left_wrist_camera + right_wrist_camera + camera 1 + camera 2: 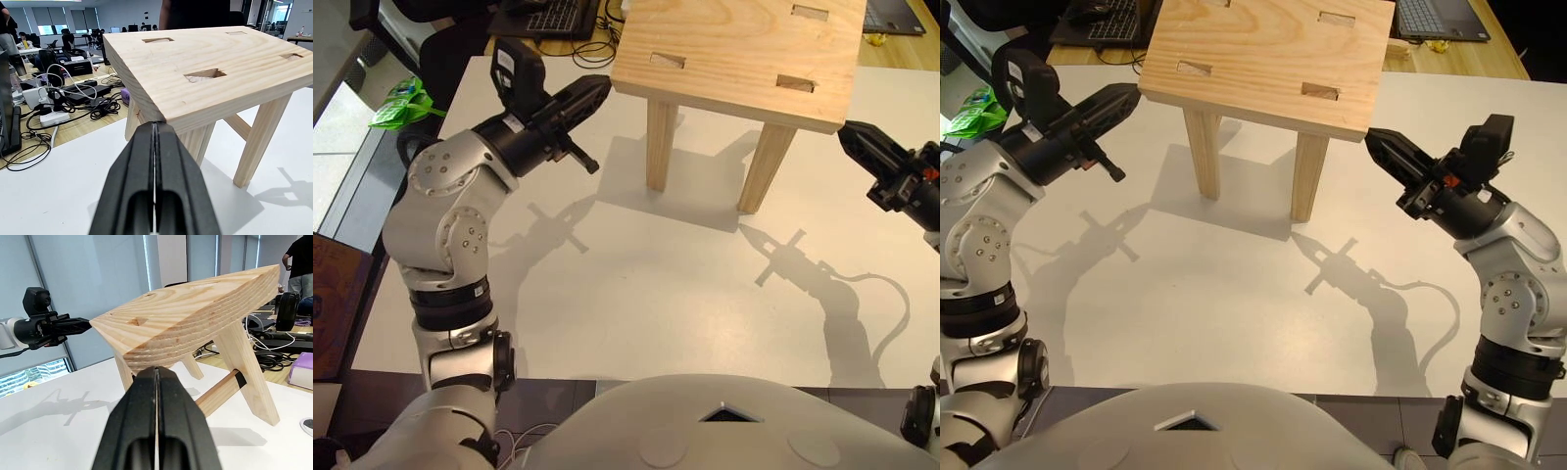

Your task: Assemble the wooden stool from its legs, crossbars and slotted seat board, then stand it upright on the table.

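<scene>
The left gripper (599, 90) hangs with its fingers pressed together, helping to prop the tilted stool, its tip just beside the stool's (1263, 54) left seat corner. The right gripper (1378, 142) is likewise closed and helping to prop the stool, its tip just beside the stool's right front corner. Both tips touch the wood.

The stool leans towards the robot on the white tabletop (1234, 304), back legs (1306, 178) raised and slotted seat board (734, 49) on top, with a crossbar (219, 392) running between the legs beneath the seat. By the look of it the task is not quite done.

The risk now lies in the two tips sitting so near the seat edge. A sideways drift of either arm would probably push the seat, sliding the stool or letting it drop onto its back legs. If the joints are only pressed in, a knock could also loosen a leg.

There is no container near the stool. The closest are the four slots (668, 61) in the seat; what fills them cannot be made out.
</scene>
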{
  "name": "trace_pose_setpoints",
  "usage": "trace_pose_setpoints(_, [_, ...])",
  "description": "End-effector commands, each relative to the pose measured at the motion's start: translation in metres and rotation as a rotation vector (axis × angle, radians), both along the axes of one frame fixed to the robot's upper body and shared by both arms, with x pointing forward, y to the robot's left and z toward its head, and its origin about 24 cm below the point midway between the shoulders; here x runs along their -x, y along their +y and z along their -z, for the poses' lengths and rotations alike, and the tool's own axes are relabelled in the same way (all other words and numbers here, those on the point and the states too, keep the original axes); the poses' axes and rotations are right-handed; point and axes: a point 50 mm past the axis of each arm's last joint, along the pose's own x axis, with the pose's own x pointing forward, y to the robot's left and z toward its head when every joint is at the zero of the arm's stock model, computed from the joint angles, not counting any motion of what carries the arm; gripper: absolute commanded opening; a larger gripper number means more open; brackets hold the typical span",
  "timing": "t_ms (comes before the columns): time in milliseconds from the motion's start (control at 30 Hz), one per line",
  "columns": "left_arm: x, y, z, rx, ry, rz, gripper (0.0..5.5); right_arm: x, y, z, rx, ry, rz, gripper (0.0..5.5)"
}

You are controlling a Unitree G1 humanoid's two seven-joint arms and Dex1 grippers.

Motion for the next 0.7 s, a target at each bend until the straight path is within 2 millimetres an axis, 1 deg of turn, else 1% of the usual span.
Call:
trace_pose_setpoints(33, [-0.002, -0.033, -0.003, 0.03, -0.017, 0.171, 0.0, -0.006, 0.018, -0.005, -0.011, -0.028, -0.088, 0.01])
trace_pose_setpoints(100, [-0.002, -0.035, -0.003, 0.039, -0.022, 0.171, 0.0, -0.009, 0.016, -0.005, -0.006, -0.036, -0.062, 0.01])
trace_pose_setpoints(133, [-0.003, -0.035, -0.003, 0.042, -0.023, 0.169, 0.0, -0.01, 0.014, -0.005, -0.001, -0.038, -0.049, 0.21])
trace_pose_setpoints(167, [-0.003, -0.035, -0.004, 0.045, -0.024, 0.165, 0.21, -0.011, 0.013, -0.005, 0.001, -0.039, -0.04, 0.38])
trace_pose_setpoints(200, [-0.003, -0.033, -0.004, 0.047, -0.025, 0.161, 0.27, -0.011, 0.012, -0.006, 0.002, -0.039, -0.034, 0.48])
trace_pose_setpoints(367, [-0.006, -0.018, -0.006, 0.032, -0.031, 0.09, 0.87, -0.013, 0.002, -0.007, 0.013, -0.05, 0.013, 1.29])
trace_pose_setpoints(433, [-0.006, -0.008, -0.003, 0.01, -0.024, 0.061, 0.93, -0.011, -0.003, -0.007, 0.02, -0.05, 0.033, 1.66])
trace_pose_setpoints(567, [-0.004, 0.009, 0.005, -0.022, -0.006, 0.006, 0.93, -0.006, -0.011, -0.002, 0.034, -0.035, 0.054, 1.66])
trace_pose_setpoints(700, [-0.004, 0.019, 0.009, -0.033, -0.009, -0.031, 0.93, -0.004, -0.021, 0.001, 0.035, -0.03, 0.09, 1.66])
